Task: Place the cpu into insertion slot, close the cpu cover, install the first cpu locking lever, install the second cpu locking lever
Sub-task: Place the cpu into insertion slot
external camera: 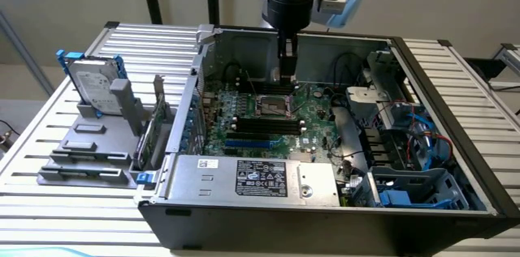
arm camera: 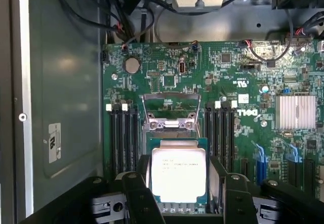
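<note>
My gripper (external camera: 286, 76) hangs inside the open computer case, just above the insertion slot (external camera: 274, 106) on the green board. In the wrist view the cpu (arm camera: 178, 176), a pale silver square on a green base, sits between my dark fingers (arm camera: 137, 196), which press against two of its sides. The gripper (arm camera: 178, 186) is shut on it. The cpu hides most of the slot beneath it. Just beyond it, the cpu cover (arm camera: 172, 97), a thin silver frame, stands raised on its hinge. I cannot tell the locking levers apart from the frame.
Black memory slots (arm camera: 124, 138) flank the socket on both sides, and a finned heatsink (arm camera: 293, 111) lies further off. The power supply (external camera: 252, 178) fills the case's near edge. Cables and a blue drive bay (external camera: 414, 190) are at the exterior view's right. A hard drive (external camera: 94, 86) stands outside the case.
</note>
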